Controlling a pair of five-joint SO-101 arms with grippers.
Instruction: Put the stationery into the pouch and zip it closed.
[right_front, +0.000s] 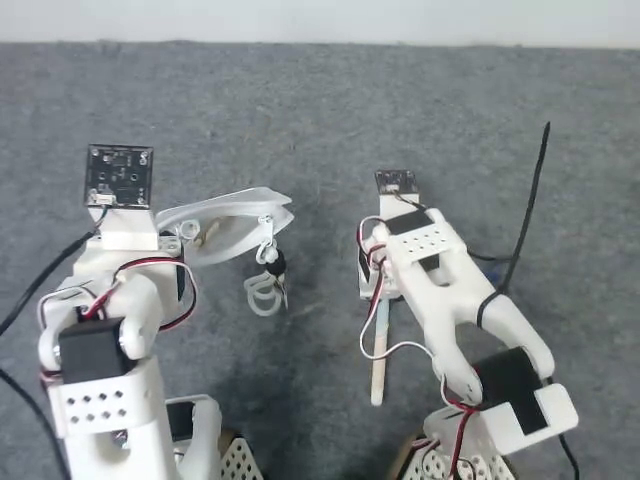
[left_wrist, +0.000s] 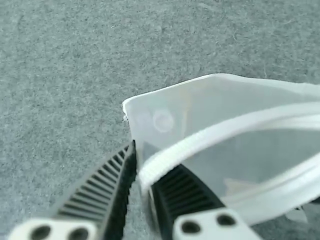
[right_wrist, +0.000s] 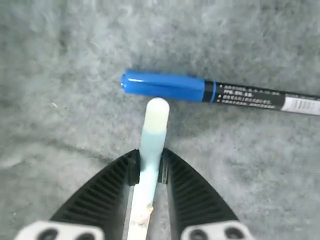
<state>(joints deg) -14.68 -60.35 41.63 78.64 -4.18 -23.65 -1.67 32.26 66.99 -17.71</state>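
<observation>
The left pincer (left_wrist: 140, 156) is pinching the zipper edge of the pouch (left_wrist: 225, 125) at left-centre, probably keeping its mouth open, while the right pincer (right_wrist: 148, 166) is gripping a stick (right_wrist: 153, 132) beside a marker (right_wrist: 210, 91) lying on the tabletop (right_front: 300, 120), likely for loading.

No words can be read here; the only writing is on the marker (right_wrist: 220, 91); a line of tiny white print (right_wrist: 250, 95) runs along its black body, just past the blue cap (right_wrist: 162, 86), but the letters are too small to make out; farther along, near the edge of the right wrist view, sits a white label (right_wrist: 301, 105) with little dark marks, also too small to read
</observation>
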